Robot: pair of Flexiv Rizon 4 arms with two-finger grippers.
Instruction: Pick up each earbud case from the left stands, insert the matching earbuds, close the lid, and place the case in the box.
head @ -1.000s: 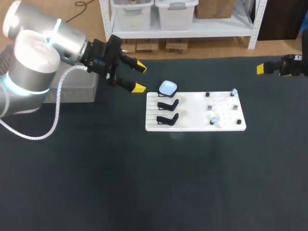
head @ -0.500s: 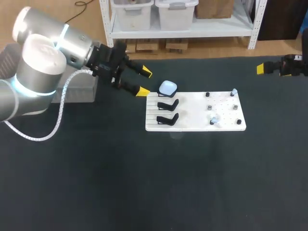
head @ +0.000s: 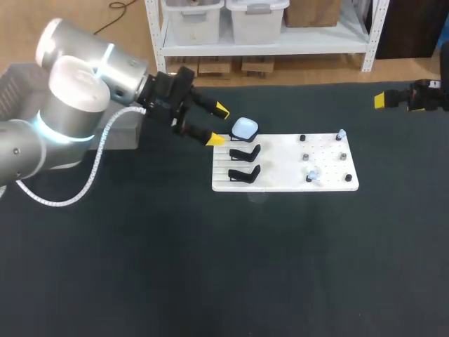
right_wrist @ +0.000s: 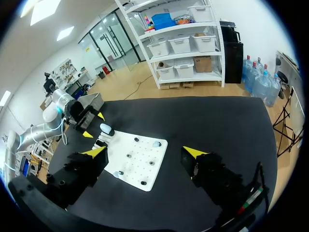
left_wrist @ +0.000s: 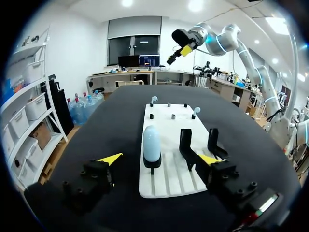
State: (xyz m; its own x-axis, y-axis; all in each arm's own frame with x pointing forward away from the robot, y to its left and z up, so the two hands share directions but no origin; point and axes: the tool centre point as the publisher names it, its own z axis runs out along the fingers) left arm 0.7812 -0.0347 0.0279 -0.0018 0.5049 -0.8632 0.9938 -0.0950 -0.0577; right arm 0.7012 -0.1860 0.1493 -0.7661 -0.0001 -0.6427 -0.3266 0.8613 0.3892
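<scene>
A pale blue earbud case [head: 244, 128] stands closed on the rearmost black stand of the white board [head: 280, 165]. Two more black stands [head: 245, 152] nearer the front are empty. Small earbuds [head: 313, 173] sit on pegs at the board's right half. My left gripper [head: 218, 125] is open just left of the case, apart from it. In the left wrist view the case [left_wrist: 151, 143] is straight ahead, between the lines of the open gripper [left_wrist: 160, 159]. My right gripper [head: 407, 98] hangs at the far right, open and empty [right_wrist: 145, 152], well away from the board [right_wrist: 137, 164].
A grey box [head: 112, 132] sits at the table's left, partly hidden behind my left arm. Short black pegs [head: 302, 138] dot the board's right half. Dark table surface spreads in front of the board and to its right.
My left gripper has travelled right and slightly down toward the case, staying open. The right arm and the board's items have not moved.
</scene>
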